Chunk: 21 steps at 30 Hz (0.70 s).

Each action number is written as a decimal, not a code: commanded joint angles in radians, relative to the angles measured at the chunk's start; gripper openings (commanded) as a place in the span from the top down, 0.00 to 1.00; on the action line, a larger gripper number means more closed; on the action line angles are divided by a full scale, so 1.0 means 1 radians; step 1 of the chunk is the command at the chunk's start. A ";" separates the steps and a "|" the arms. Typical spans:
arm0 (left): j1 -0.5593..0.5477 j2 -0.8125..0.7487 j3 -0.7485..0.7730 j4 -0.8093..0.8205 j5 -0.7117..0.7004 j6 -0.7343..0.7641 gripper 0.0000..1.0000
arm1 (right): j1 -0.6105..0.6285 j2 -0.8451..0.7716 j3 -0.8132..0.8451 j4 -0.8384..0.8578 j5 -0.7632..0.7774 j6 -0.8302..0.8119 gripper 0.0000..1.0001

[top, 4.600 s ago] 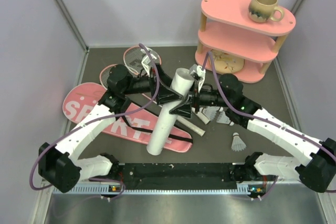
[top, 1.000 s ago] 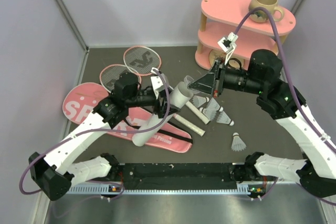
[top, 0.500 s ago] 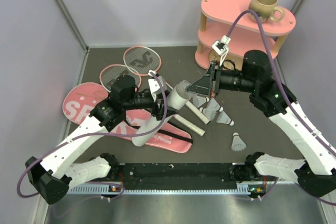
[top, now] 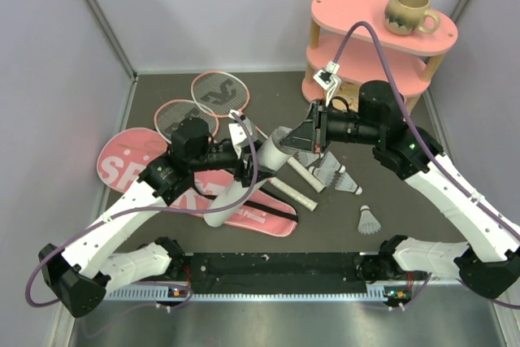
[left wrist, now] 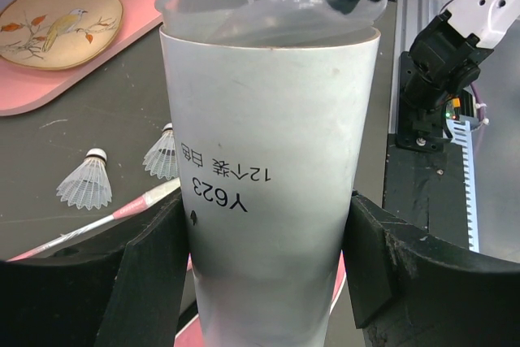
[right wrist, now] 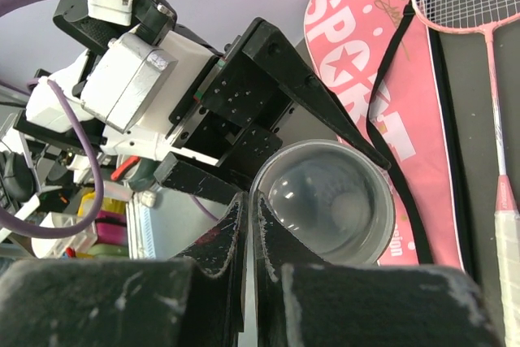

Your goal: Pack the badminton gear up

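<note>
The dark table carries a pink bag lying flat on its left half. Just beyond the bag, two rackets lie side by side (heads at the far left, shafts running toward the middle). A few shuttlecocks are bunched right of centre, and a single shuttlecock sits apart, nearer the front. A pink shelf stands in the far right corner, with a mug on its top tier and a bird-painted plate on its bottom tier.

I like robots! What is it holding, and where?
The left claw grips the white tube around its body, near the open end. The right claw is shut at the tube's rim; whether it pinches anything cannot be told.
</note>
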<state>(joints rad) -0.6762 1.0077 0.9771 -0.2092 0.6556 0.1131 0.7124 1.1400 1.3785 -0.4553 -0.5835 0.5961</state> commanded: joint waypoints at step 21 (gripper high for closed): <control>-0.008 -0.046 -0.048 0.094 0.016 -0.030 0.88 | 0.052 -0.010 -0.239 0.256 0.039 0.292 1.00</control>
<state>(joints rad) -0.6731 0.9768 0.9382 -0.1745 0.6376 0.0956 0.7498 1.0939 1.1797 -0.2058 -0.5247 0.8158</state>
